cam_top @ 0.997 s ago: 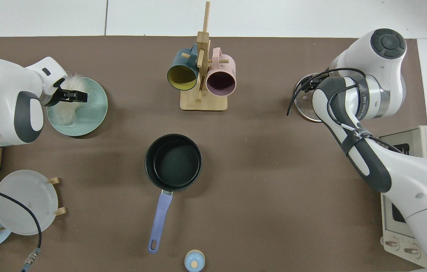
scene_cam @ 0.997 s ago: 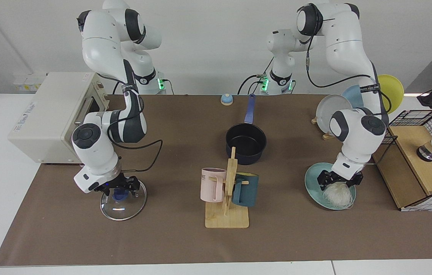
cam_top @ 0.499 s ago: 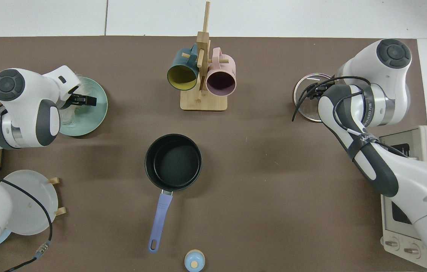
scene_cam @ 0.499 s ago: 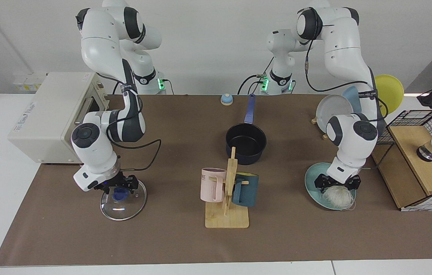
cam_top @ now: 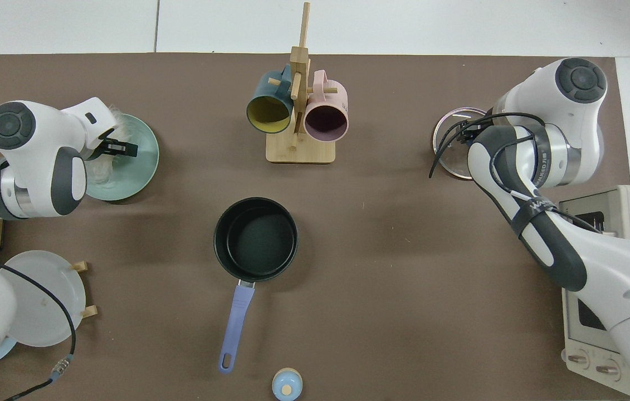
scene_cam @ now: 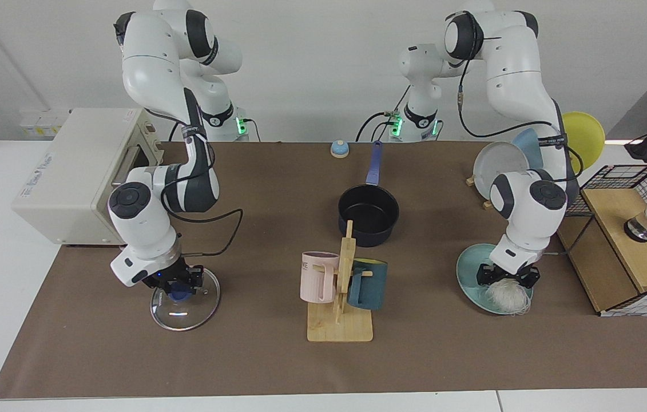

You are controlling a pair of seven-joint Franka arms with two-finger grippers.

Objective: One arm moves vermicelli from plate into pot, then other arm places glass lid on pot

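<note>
Vermicelli [scene_cam: 507,297] sits on the plate [scene_cam: 468,273] at the table's four o'clock in the facing view, pinched by the left gripper [scene_cam: 508,278]. Empty pot [scene_cam: 368,216] stands centre. At eight o'clock, the right gripper [scene_cam: 181,282] clasps the glass lid [scene_cam: 185,303] by its knob.

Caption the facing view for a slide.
Left gripper on vermicelli over the plate; right gripper at the glass lid; pot empty.
</note>
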